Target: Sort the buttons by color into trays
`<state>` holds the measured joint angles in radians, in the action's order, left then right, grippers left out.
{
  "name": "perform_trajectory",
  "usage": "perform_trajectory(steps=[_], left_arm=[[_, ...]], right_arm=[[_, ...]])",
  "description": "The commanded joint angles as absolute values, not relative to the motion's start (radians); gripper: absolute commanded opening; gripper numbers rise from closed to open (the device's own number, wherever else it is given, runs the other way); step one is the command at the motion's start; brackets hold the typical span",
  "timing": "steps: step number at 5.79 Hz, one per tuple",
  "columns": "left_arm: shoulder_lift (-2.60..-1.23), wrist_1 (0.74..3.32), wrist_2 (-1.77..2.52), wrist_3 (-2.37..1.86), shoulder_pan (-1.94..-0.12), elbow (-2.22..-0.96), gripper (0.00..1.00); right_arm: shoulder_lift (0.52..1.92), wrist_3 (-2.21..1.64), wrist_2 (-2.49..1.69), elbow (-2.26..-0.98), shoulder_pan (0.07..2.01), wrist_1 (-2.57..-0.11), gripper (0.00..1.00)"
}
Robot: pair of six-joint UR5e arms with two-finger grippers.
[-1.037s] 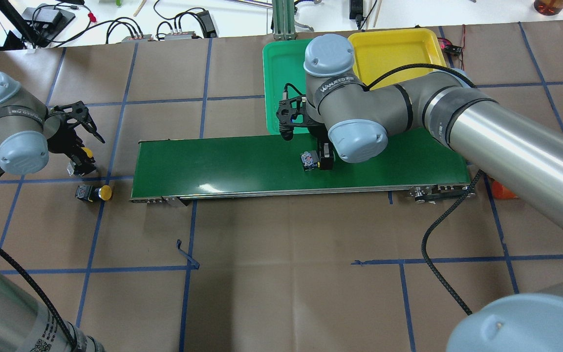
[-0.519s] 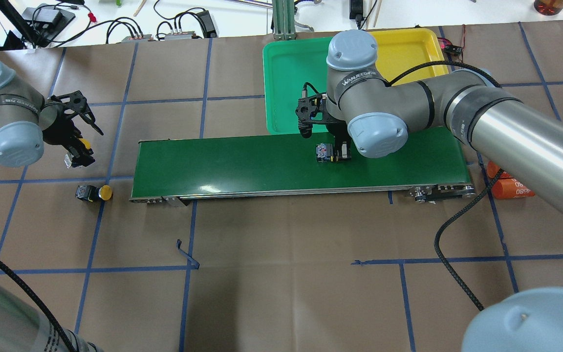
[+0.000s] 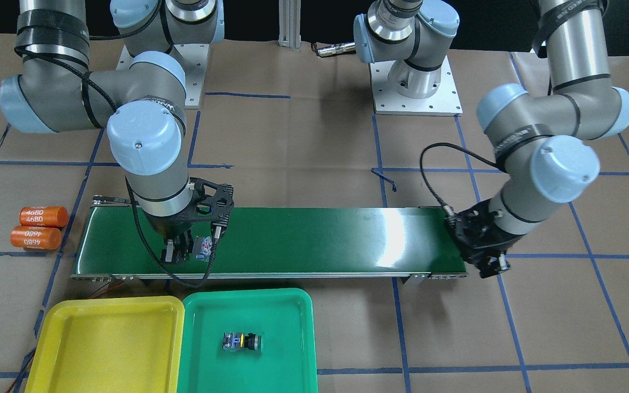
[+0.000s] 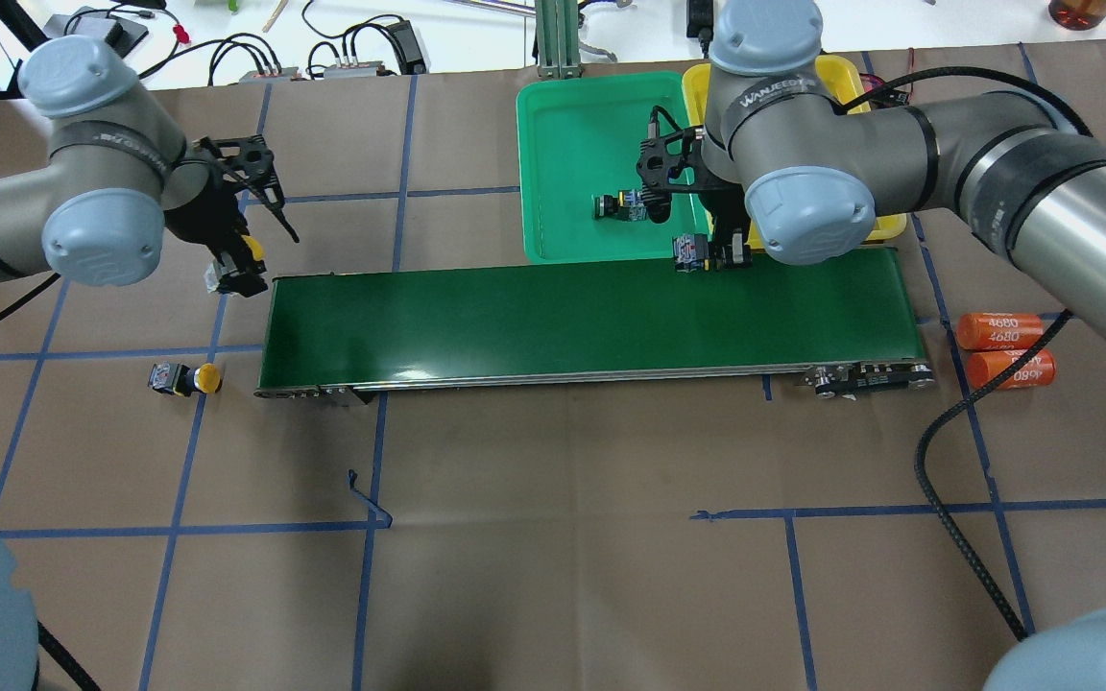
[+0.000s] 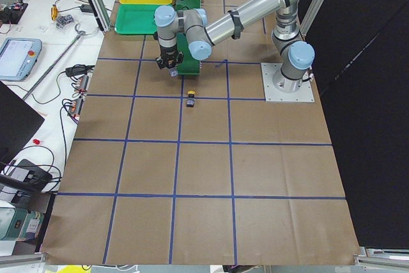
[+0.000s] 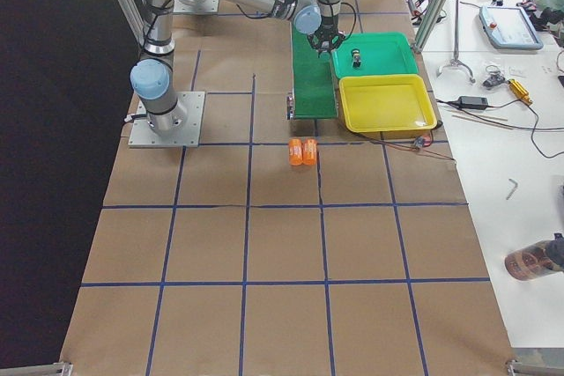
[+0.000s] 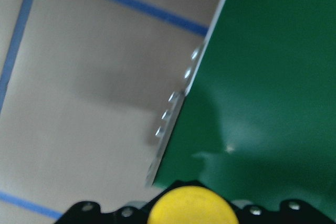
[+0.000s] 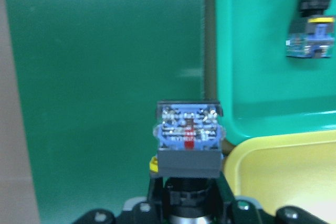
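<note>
Right wrist-mounted view: I am clenching the right gripper on a button over the conveyor belt's far edge, just outside the green tray's rim, while the left gripper is grasping a yellow button at the belt's left end.

You're working in a robotics lab: the desk wears brown paper gridded with blue tape, with a teach pendant and cables alongside.

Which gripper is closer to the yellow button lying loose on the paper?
Left. The left gripper, gripping a second yellow button, is beyond the loose button at the belt's end; the right gripper, gripping a third button, is far along the belt beside the green tray.
</note>
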<state>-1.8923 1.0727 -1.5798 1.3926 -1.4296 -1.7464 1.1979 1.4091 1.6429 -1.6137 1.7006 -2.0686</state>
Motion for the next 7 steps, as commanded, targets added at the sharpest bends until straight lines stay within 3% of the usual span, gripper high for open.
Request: perform_trajectory(steps=[1,2,3,4,5,7], left_arm=[[-1.881,1.126,-1.609,1.390,-1.584,-1.765,0.01],[-1.881,1.127,-1.611,1.387,-1.601,-1.784,0.03],[-1.887,1.123,-1.649,1.387,-1.609,-1.793,0.12],[-1.899,1.123,-1.649,1.358,-1.614,-1.798,0.56],[-1.890,1.112,-1.649,1.348,-1.620,-1.801,0.67],[-1.843,1.139,-1.647,1.312,-1.628,-1.790,0.73]], right_arm=[[1.014,1.428,1.638,-1.408,1.698,-2.163,0.10],[0.909,1.421,1.635,-1.296,1.700,-2.187,0.12],[0.850,1.395,1.585,-1.220,1.701,-2.187,0.81],[0.854,1.376,1.519,-1.169,1.701,-2.180,1.00],[0.876,1.378,1.520,-1.134,1.700,-2.130,1.00],[1.027,1.376,1.578,-1.143,1.700,-1.748,1.00]])
